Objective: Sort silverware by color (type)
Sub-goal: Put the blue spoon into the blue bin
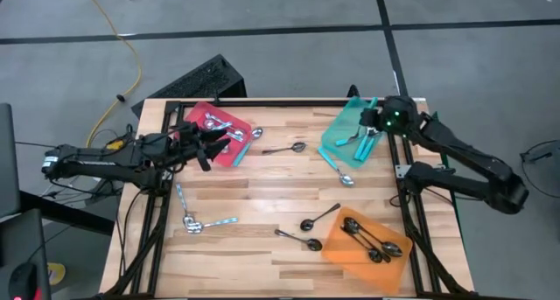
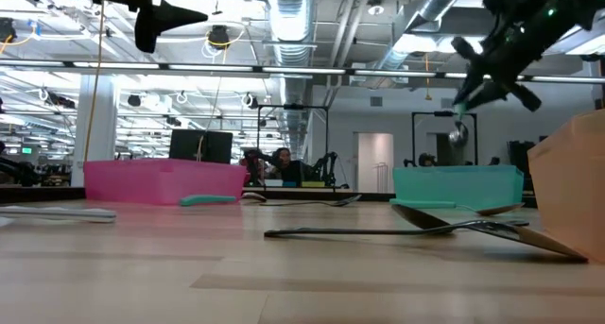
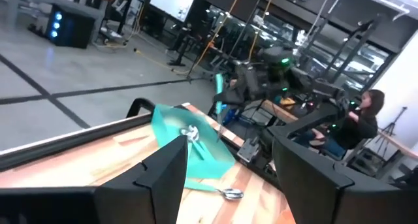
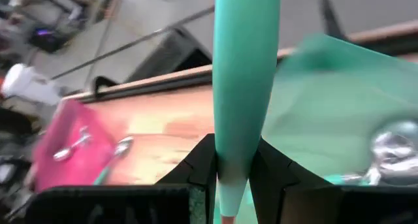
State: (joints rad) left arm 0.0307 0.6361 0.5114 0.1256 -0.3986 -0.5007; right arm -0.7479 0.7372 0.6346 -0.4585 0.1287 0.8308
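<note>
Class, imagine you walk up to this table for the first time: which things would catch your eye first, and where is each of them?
Three bright trays stand out on the wooden table: a red tray at the back left, a teal tray at the back right and an orange tray at the front right. The right gripper, above the teal tray, is shut on a teal-handled spoon. Loose spoons lie scattered between the trays, while the left gripper hangs open over the red tray.

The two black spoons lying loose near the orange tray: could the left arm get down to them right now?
Probably yes. The left gripper hangs open and empty over the red tray, and the loose black spoons lie on bare table, though it's a far stretch.
</note>
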